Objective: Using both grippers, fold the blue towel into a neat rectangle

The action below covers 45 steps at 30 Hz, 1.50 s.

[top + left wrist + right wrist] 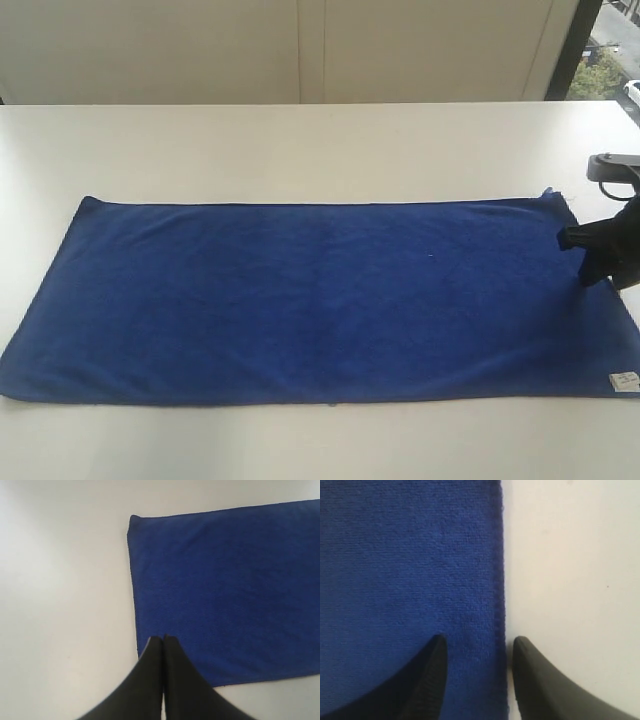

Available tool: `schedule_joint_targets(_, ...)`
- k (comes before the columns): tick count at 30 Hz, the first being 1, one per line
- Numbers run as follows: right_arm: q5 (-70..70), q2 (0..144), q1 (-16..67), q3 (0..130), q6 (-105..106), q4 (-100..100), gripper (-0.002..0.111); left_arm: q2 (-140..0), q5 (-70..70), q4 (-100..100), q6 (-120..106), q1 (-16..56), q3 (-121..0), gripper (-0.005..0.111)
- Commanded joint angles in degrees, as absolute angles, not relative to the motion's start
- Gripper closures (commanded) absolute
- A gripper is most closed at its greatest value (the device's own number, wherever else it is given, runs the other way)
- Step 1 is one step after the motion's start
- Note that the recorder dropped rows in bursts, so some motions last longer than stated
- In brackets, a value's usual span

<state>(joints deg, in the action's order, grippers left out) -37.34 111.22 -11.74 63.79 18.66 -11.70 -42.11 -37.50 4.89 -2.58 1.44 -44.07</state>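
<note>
The blue towel (310, 295) lies flat and spread out across the white table (300, 150), its small white tag (623, 381) at the near right corner. My right gripper (580, 245) is low over the towel's right end and stands open. In the right wrist view the right gripper (477, 647) straddles the towel's hem (499, 605), one finger over the cloth (400, 580), the other over bare table. The left gripper (163, 640) is shut with nothing in it, hovering above the towel's (225, 590) left end near a corner. It is outside the exterior view.
Bare white tabletop (60, 595) surrounds the towel on all sides. Beyond the table's far edge stands a cream wall (300, 50), with a window strip (605, 50) at the far right. The right arm's black body (615, 175) enters from the right edge.
</note>
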Motion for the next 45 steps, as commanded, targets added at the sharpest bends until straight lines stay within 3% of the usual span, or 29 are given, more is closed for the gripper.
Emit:
schedule_joint_targets(1, -38.8, 111.5, -12.0, 63.2, 19.4, -12.0, 0.068, -41.6, -37.7, 5.1, -2.8, 1.3, -43.7, 0.107)
schedule_joint_targets(16, -39.3, 111.5, -11.3, 63.2, 23.5, -14.4, 0.069, -41.6, -37.7, 5.1, -2.8, 1.3, -43.7, 0.107)
schedule_joint_targets(21, -39.0, 111.5, -11.3, 63.2, 23.5, -13.2, 0.104, -41.6, -37.7, 5.1, -2.8, 1.3, -43.7, 0.107)
schedule_joint_targets(23, -38.6, 111.5, -11.5, 63.2, 23.2, -13.0, 0.108, -41.6, -37.7, 5.1, -2.8, 1.3, -43.7, 0.107)
schedule_joint_targets(35, -41.4, 111.5, -11.5, 70.3, 9.8, 2.3, 0.108, -41.6, -37.7, 5.1, -2.8, 1.3, -43.7, 0.107)
schedule_joint_targets(45, -42.9, 111.5, -16.7, 72.5, 7.1, 5.7, 0.108, -41.6, -37.7, 5.1, -2.8, 1.3, -43.7, 0.107)
